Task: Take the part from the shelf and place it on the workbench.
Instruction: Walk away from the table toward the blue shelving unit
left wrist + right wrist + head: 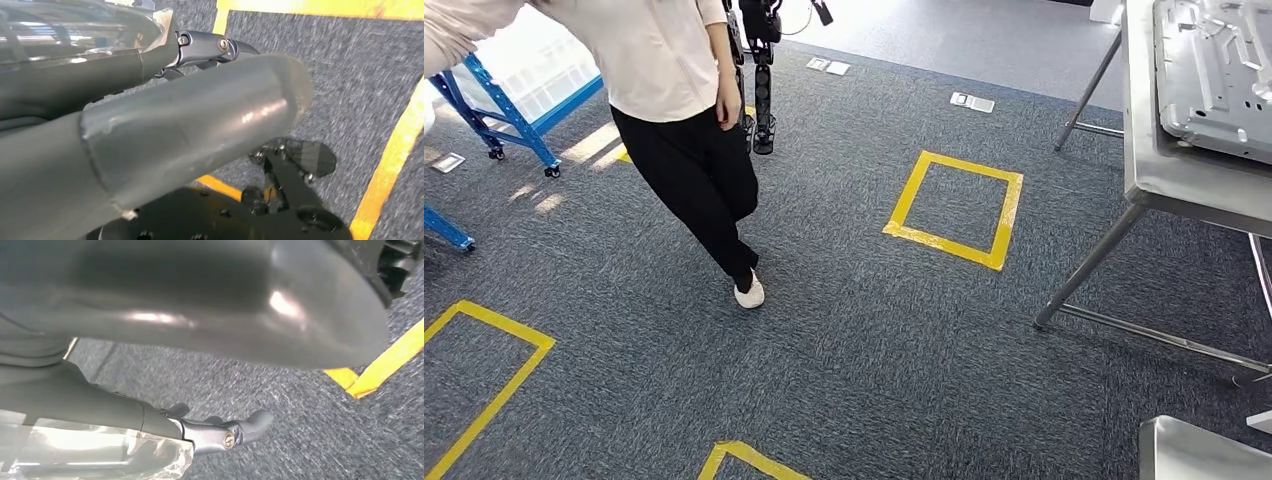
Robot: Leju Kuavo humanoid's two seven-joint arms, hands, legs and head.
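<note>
**Both hands empty at our sides; panel on workbench at 2 o'clock.**
The dark fingers [220, 46] of our left hand [190, 125] and those [235, 432] of our right hand [210, 300] lie straight, apart from the thumb, gripping nothing, which we judge suits walking. A pressed metal panel [1214, 75] lies flat on the steel workbench [1142, 120]. A blue wheeled rack [499, 105] stands at 10 o'clock. A person [689, 130] crosses the grey carpet [844, 330] at 11 o'clock, and a yellow tape square [954, 208] marks it at 1 o'clock.

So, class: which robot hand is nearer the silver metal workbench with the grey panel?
Probably the right. The silver metal workbench stands to the robot's right; the right hand hangs on that side over grey carpet, the left hand on the far side.
</note>
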